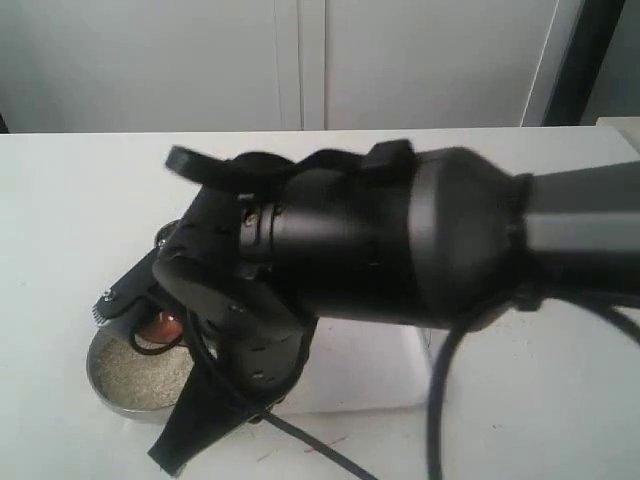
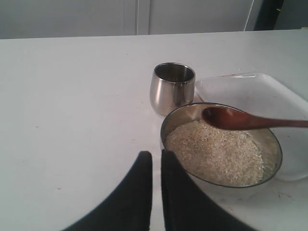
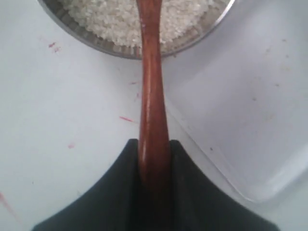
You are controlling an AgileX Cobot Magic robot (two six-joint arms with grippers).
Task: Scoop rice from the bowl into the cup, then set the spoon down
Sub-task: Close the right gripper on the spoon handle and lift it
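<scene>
Scoop step: right gripper (image 3: 154,142) clamps spoon (image 2: 226,118) over bowl (image 2: 185,114); left gripper (image 2: 155,155) together, empty. Next, likely: dip into rice (image 2: 216,154), carry level to cup (image 2: 172,91).

Bright, even light washes the worktop (image 2: 72,120) pale, shadows faint; cup (image 2: 172,89) glints, arm (image 1: 400,240) looms soft and blurred up close.

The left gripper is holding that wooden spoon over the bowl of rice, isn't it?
Not the left: the right gripper holds the spoon over the bowl of rice, as the right wrist view shows.
</scene>
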